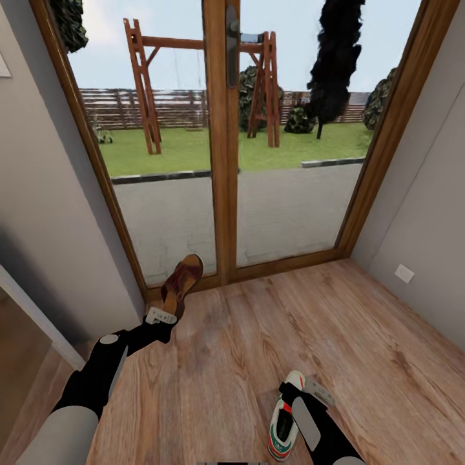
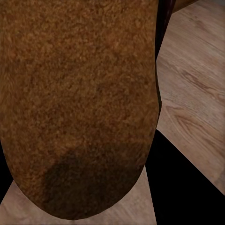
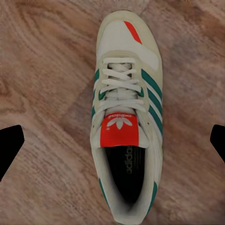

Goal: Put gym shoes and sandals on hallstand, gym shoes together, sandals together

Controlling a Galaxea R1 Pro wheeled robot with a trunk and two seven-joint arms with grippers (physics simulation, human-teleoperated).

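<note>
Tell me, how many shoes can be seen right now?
2. A brown sandal is at the left gripper near the glass door; a white gym shoe lies on the wood floor under the right gripper. Others may be outside the views.

1. Left arm reaches from the lower left of the head view toward the centre; its hand [image 1: 161,316] grips a sandal [image 1: 181,283].
2. Right arm rises from the lower right edge; its hand [image 1: 303,395] hangs spread above a shoe [image 1: 282,431].
</note>
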